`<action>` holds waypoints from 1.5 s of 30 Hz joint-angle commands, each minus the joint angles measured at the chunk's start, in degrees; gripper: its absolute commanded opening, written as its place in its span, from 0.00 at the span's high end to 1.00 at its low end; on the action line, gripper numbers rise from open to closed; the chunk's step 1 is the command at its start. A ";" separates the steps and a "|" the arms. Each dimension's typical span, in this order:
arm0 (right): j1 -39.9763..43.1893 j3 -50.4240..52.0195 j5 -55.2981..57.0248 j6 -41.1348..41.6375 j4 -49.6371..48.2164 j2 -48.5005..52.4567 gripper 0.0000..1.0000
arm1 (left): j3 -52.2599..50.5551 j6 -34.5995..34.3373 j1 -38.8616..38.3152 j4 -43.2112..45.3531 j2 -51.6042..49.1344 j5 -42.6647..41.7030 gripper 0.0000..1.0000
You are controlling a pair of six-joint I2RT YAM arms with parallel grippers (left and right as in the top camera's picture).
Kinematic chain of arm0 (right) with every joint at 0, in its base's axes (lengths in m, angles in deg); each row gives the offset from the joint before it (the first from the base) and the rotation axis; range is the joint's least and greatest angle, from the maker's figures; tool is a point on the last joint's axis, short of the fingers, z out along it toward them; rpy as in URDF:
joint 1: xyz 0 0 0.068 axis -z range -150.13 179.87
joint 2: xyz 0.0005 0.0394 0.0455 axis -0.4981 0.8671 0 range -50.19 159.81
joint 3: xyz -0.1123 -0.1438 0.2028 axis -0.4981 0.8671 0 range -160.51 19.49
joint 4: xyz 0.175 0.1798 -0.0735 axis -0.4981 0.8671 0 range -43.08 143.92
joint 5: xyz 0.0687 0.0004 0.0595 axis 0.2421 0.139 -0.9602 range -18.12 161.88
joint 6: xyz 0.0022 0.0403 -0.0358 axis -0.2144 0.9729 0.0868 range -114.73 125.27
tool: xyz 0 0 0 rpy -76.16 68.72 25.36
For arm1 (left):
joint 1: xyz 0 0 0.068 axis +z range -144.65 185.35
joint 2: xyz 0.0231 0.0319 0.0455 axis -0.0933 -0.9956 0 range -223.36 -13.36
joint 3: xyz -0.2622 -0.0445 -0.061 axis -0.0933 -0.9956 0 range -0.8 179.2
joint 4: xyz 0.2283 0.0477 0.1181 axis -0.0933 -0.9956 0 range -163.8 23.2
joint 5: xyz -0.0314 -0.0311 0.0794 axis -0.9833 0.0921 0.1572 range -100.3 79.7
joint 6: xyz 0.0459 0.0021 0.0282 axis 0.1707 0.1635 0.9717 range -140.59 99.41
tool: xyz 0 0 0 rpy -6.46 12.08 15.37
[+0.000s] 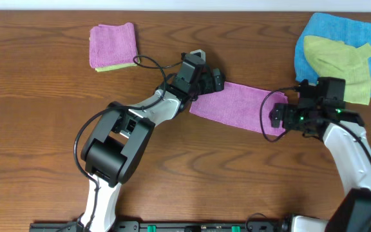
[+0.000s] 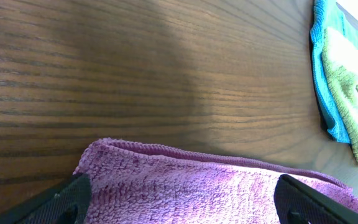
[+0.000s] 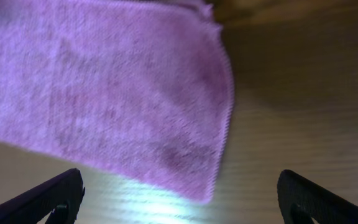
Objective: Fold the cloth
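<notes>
One purple-magenta microfibre cloth (image 1: pixel 234 106) folded in a strip on the wooden table (image 1: pixel 37 96), second purple towel (image 1: pixel 113 44), two yellow-green towels (image 1: pixel 337 58), one blue towel (image 1: pixel 330 29), left gripper (image 1: pixel 216 80) and right gripper (image 1: pixel 277 117) spread wide, empty, at the strip's ends.

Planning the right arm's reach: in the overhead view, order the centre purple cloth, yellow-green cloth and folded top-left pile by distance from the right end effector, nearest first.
1. Purple cloth, its end right at the right end effector, table centre.
2. Yellow-green cloth, top right, on the blue cloth.
3. Folded pile, far top left.
</notes>
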 commanded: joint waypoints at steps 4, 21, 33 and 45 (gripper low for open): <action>3.45 0.63 -4.98 -2.80 -4.07 8.13 0.01 | 0.70 0.61 0.20 0.04 -0.42 1.03 0.05; 3.65 0.63 -16.57 -2.16 -11.47 20.39 0.05 | 0.70 0.61 0.20 0.11 -0.42 1.03 0.05; 3.65 0.63 -13.92 3.78 -10.91 23.08 0.51 | 0.70 0.61 0.20 0.94 -0.42 1.07 0.05; 3.67 0.57 -2.60 7.41 -8.59 23.04 0.99 | 0.70 0.61 0.20 0.94 -0.42 1.25 0.05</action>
